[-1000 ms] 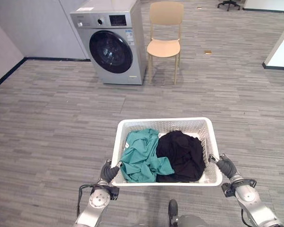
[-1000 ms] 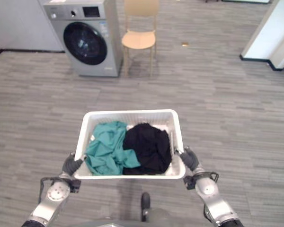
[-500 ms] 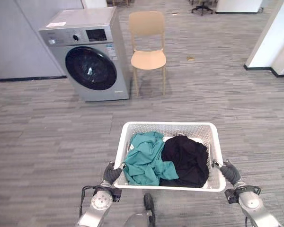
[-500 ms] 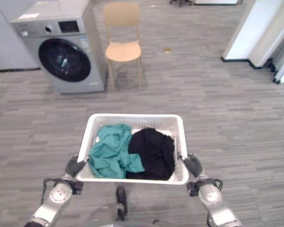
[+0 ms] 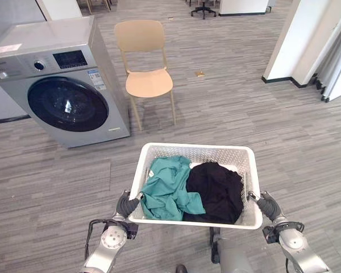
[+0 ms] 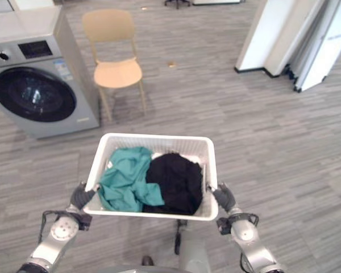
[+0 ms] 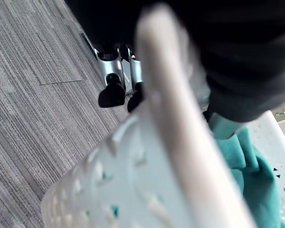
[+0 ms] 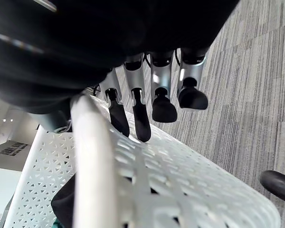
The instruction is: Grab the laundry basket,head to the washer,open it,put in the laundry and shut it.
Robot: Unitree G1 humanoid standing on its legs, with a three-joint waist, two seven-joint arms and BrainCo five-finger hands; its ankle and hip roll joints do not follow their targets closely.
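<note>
Basket [image 5: 250, 156] is gripped, left hand [image 5: 125, 204] and right hand [image 5: 266, 205] curled under its rim. Washer [image 5: 57, 94] at 10 o'clock is shut; clothes [image 5: 169, 189] not yet loaded.

You had a tan chair [image 5: 145, 68] standing on the grey wood-grain floor [image 5: 244, 119], its seat facing you. Behind it, far off, a black office chair base [image 5: 203, 8] showed, and a small tan object [image 5: 199, 73] lay on the floor. A white pillar [image 5: 295, 40] with dark baseboard rose at right, with folded panels [image 5: 338, 62] leaning beside it.
</note>
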